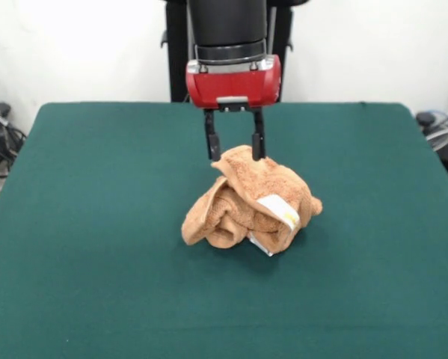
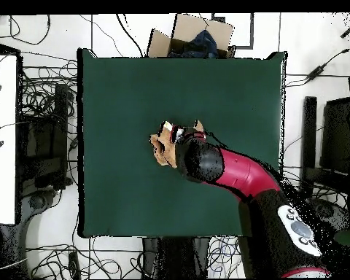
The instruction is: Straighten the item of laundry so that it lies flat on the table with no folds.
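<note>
The towel [image 1: 250, 200] lay bunched in a soft heap near the middle of the tabletop [image 1: 89, 224], its folds rolled over one another and its white label [image 1: 278, 212] showing at about four o'clock on the pile in the front view. It looked light, limp and thick-piled, so it would likely sag and drape rather than hold any shape, and the terry should give good grip. A free corner or border edge seemed the best place to take hold, since a pinch in the middle would only lift the lump. The arm [image 2: 240, 175] came down over the heap, and in the overhead view it reached in from about four o'clock and hid much of the cloth. The hand [image 1: 235, 153] pointed down at a slight tilt, its two fingers set apart on either side of the topmost fold at twelve o'clock on the pile, apparently touching but not clamped on it.
</note>
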Robot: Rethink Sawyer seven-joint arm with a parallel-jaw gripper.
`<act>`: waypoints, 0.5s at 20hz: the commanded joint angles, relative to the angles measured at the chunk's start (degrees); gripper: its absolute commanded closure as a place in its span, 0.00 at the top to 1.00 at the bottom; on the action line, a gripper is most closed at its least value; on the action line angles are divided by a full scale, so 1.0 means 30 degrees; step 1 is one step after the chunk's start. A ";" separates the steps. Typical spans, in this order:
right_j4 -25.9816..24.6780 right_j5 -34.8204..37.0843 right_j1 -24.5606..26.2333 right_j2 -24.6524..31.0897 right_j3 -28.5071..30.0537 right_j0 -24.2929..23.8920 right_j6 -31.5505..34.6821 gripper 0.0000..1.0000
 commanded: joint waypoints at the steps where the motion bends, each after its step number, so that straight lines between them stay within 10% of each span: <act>1: 0.0349 -0.1494 0.1106 0.1016 0.1791 0.0350 0.4159 1.00; 10: 0.0185 -0.2839 0.1674 0.1177 0.2417 0.0159 0.4439 1.00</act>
